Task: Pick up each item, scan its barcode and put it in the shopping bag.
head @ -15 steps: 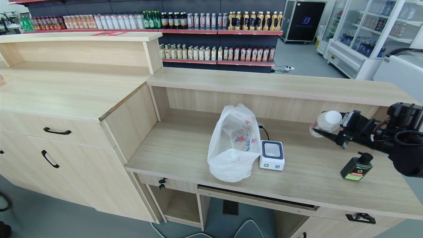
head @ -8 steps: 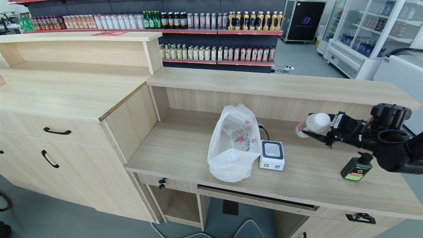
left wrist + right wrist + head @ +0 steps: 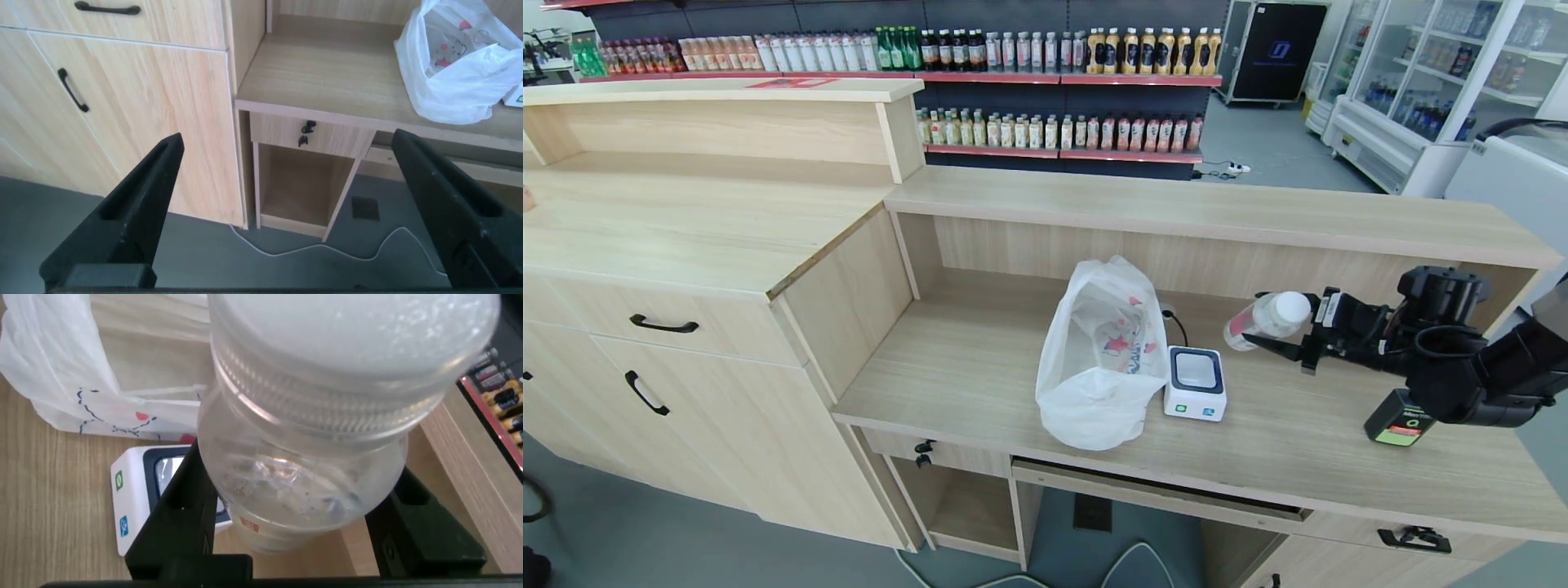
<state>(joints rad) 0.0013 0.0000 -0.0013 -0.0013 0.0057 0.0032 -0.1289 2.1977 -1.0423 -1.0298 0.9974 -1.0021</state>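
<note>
Holding a clear bottle (image 3: 1262, 318) just below its white cap, the right claw (image 3: 1286, 336) is closed on it, one finger on either side. It hovers over the bench (image 3: 980, 359), a little right of and beyond the scanner (image 3: 1195, 382). The bottle is tilted, its cap toward the wrist and its base pointing left and down toward the scanner window.

The step in hand appears to be presenting the barcode. To do it well, the arm should bring the labelled lower part of the bottle over the scanner's glass, close but not touching, and level it so the print faces the window. Where the barcode sits cannot be told, so a slow roll of the wrist may be needed to find it. The bottle is smooth and round and is gripped high, so it could swing or twist in the grip; unhurried motion would guard against that.

The shopping bag (image 3: 1100, 359) stands against the scanner's left side, so the bottle should not brush its loose plastic while over the glass. A dark pump bottle (image 3: 1401, 418) waits on the near right of the bench, close under the right arm. The left claw (image 3: 288, 139) hangs open and empty, high off the bench's near left corner.
</note>
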